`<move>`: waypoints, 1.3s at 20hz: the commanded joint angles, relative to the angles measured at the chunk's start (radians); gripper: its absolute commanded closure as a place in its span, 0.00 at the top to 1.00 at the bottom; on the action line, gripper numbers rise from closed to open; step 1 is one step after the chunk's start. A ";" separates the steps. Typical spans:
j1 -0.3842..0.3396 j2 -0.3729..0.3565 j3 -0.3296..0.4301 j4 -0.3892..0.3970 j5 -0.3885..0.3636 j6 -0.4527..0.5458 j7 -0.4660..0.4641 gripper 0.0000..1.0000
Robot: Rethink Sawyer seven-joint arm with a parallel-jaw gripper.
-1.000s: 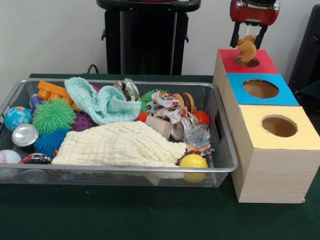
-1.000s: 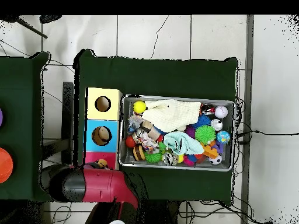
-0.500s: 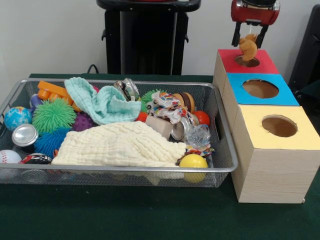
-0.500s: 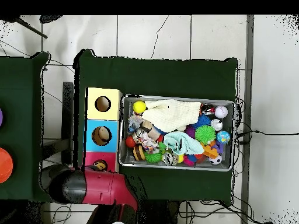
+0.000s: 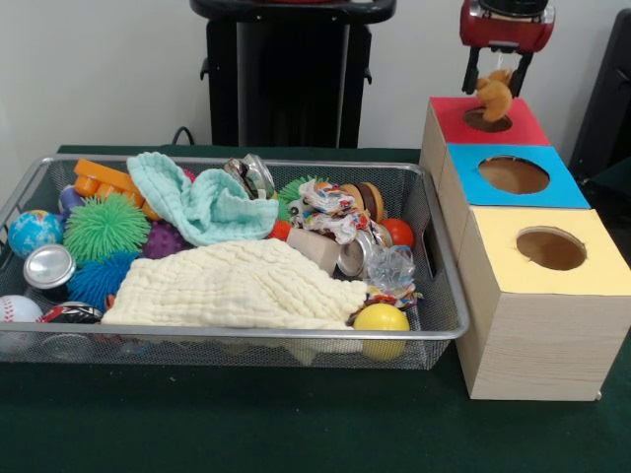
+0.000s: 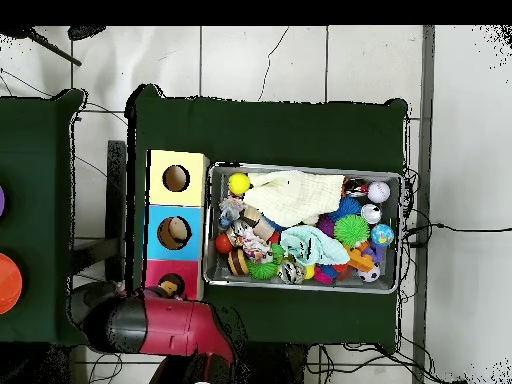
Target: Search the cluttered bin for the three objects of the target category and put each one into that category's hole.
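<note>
My gripper point(image 5: 496, 87) hangs at the top right, open, with a small brown plush teddy bear point(image 5: 493, 95) between its fingers. It holds the bear just above the round hole point(image 5: 487, 123) in the red-topped box point(image 5: 447, 118). In the overhead view the red arm point(image 6: 165, 325) covers the gripper, and the bear point(image 6: 168, 289) shows at the red box's hole point(image 6: 173, 283). The wire mesh bin point(image 5: 246, 335) lies left of the boxes, full of clutter. No tiger or duck shows in it; cloths may hide them.
The blue-topped box point(image 5: 562, 187) and the yellow-topped box point(image 5: 592, 261) stand in a row nearer the camera than the red one. The bin holds a cream cloth point(image 5: 237, 286), a mint cloth point(image 5: 202, 202), spiky balls point(image 5: 105, 227), crumpled wrappers point(image 5: 330, 212), cans and a yellow ball point(image 5: 381, 320).
My gripper has sunk slightly and shifted a little to the right in the front view, with the bear still in it. The bin's contents have not moved.
</note>
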State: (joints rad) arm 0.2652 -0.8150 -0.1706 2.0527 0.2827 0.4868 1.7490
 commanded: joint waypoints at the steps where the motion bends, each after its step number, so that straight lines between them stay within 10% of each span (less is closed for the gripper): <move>1: -0.034 0.026 0.079 0.039 0.051 -0.069 0.210 1.00; 8: -0.027 0.031 0.069 0.026 0.036 -0.060 0.199 1.00; 9: -0.025 0.033 0.065 0.021 0.034 -0.056 0.200 0.00; 24: -0.026 0.037 0.071 0.015 0.031 -0.061 0.193 0.00; 25: -0.027 0.036 0.071 0.015 0.031 -0.061 0.193 1.00; 26: -0.026 0.037 0.070 0.012 0.027 -0.057 0.189 1.00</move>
State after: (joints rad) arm 0.2650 -0.8148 -0.1656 2.0712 0.2872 0.4684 1.7490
